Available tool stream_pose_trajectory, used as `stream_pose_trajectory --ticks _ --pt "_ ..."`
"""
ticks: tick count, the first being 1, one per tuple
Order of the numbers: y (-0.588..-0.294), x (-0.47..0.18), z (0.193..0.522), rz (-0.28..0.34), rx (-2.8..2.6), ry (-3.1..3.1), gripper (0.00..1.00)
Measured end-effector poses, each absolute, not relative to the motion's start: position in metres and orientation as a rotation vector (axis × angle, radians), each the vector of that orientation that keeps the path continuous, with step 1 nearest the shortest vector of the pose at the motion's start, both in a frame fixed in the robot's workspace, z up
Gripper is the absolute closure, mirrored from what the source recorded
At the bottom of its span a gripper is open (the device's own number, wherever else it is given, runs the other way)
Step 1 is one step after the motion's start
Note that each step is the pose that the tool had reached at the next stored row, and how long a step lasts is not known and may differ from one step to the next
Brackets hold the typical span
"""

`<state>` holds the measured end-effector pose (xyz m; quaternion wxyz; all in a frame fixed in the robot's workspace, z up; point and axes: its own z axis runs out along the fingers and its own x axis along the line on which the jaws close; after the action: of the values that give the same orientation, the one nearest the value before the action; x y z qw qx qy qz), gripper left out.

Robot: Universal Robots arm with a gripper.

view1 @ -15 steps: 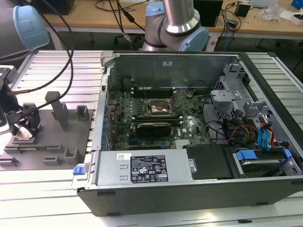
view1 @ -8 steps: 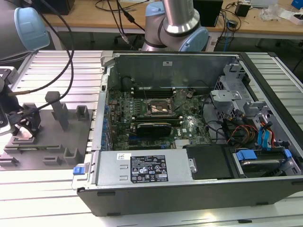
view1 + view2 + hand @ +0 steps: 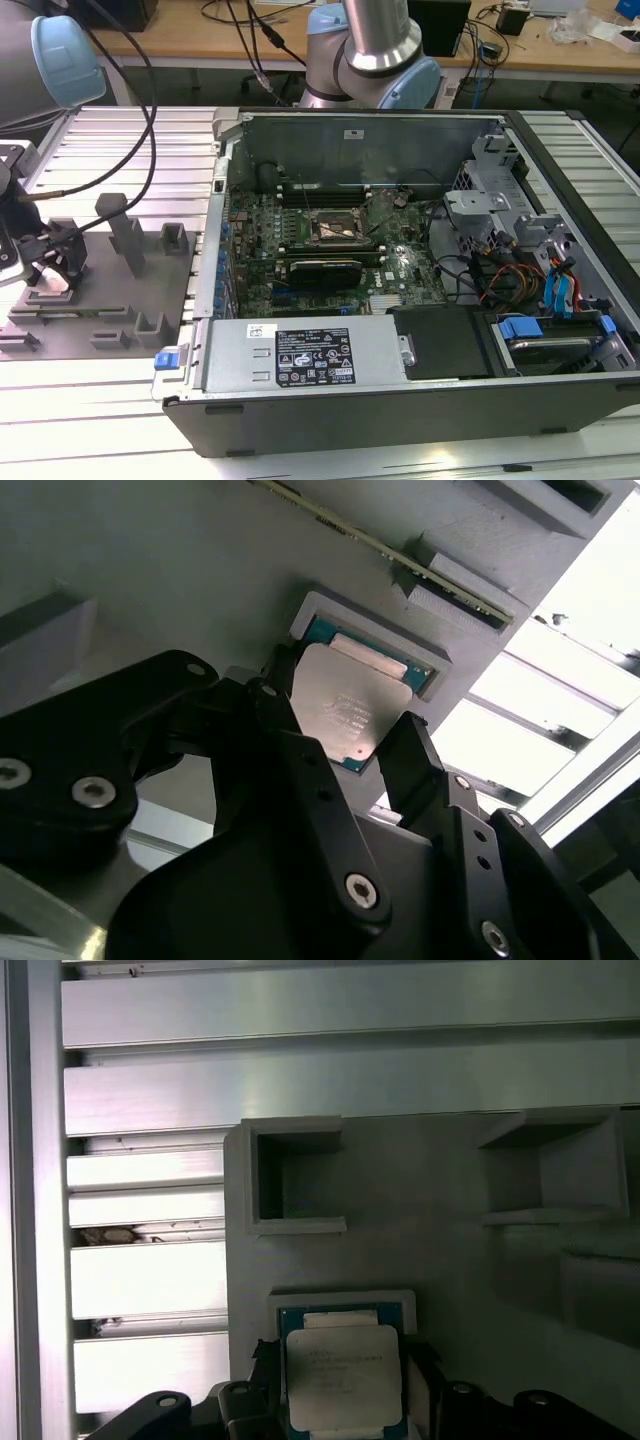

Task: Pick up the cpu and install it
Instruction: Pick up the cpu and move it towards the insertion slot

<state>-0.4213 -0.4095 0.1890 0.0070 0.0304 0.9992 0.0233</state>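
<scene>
In both wrist views the cpu (image 3: 345, 712) (image 3: 343, 1378) shows its silvery metal top and a thin green rim. My gripper (image 3: 342, 742) (image 3: 343, 1390) is part open around the cpu, one black finger (image 3: 272, 702) at each of two opposite edges. The chip sits in a shallow grey nest (image 3: 352, 630) (image 3: 340, 1305) on the grey fixture plate (image 3: 110, 300). In the exterior view my gripper (image 3: 48, 262) hangs over that plate at the exterior view's left. The black metal-framed socket (image 3: 335, 228) lies open on the motherboard inside the computer case (image 3: 400, 400).
Grey blocks and posts (image 3: 125, 235) stand up from the fixture plate near my gripper. Black cables (image 3: 150, 120) run across to the arm. The case has tall side walls, a power supply (image 3: 305, 355) at the front and drive bays with blue tabs (image 3: 560, 290) on the right.
</scene>
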Motion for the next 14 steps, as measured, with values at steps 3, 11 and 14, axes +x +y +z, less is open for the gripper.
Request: stream_pose_trajectory --ticks 3,11,14 --pt "-0.4094 -0.4214 0.1885 0.073 0.095 3.125 0.4" --pt "-0.4094 -0.4214 0.1882 0.073 0.095 3.125 0.45" --pt "-0.4095 -0.4214 0.1882 0.073 0.095 3.125 0.45"
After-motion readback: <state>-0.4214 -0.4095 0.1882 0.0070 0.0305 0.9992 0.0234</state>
